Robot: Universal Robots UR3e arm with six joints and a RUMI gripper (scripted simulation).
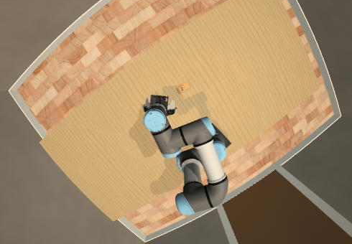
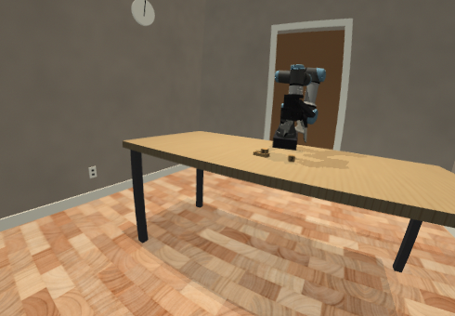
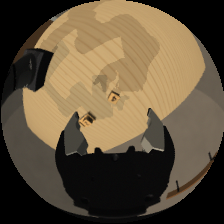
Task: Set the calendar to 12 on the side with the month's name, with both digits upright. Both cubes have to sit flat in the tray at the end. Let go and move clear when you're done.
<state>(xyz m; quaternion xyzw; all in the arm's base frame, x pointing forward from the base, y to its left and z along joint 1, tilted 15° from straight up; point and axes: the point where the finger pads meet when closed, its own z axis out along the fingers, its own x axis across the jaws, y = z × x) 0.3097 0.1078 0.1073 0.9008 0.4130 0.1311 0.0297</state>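
Note:
The calendar tray (image 1: 189, 85) (image 2: 256, 153) lies on the table with one cube (image 1: 182, 88) (image 2: 265, 151) in it; a 2 faces up on that cube in the top view. This cube also shows in the wrist view (image 3: 88, 119), left of centre, its digit unclear. A second, loose cube (image 2: 291, 158) (image 3: 114, 97) sits on the table beside the tray, with a dark mark on its face that I cannot read; it does not show in the top view. My gripper (image 1: 160, 103) (image 2: 295, 134) (image 3: 112, 109) is open and empty, tilted, above the table and apart from both cubes.
The wooden table (image 1: 244, 52) (image 2: 195, 148) carries the arm, whose base stands near the edge on the door side. The arm's links and shadows lie beside the tray. A dark arm part (image 3: 35, 70) shows at the left of the wrist view.

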